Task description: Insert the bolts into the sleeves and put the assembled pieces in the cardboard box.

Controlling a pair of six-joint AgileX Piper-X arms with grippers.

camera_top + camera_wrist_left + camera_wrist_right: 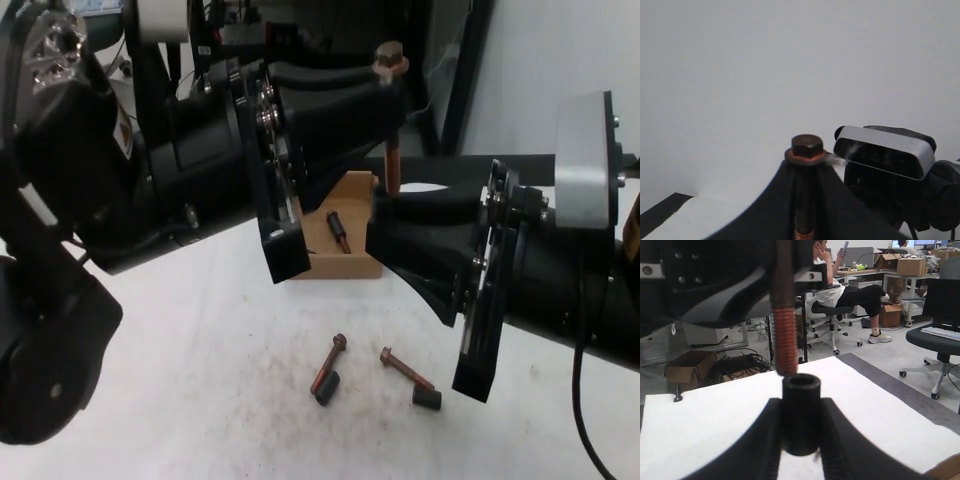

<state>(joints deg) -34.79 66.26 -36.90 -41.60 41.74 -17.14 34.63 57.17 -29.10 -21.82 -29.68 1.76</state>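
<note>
Right wrist view: bolt (785,335), clamped by left gripper (805,187), hangs over sleeve (801,405) clamped by right gripper (800,437); insertion step, likely needing axial alignment.

Left pincer (804,180) clamped, raised above right pincer (801,422), clamped too.

Coppery metal, black plastic, brown card
The bolt (806,149) is dull copper-toned metal with a ridged thread; the sleeve (801,390) is smooth, matt black. Left tool (805,172) and right tool (801,415) look like matt black plastic. Cardboard box (345,266): plain matt card. Counter (200,380): white, matt, grit-speckled.
</note>
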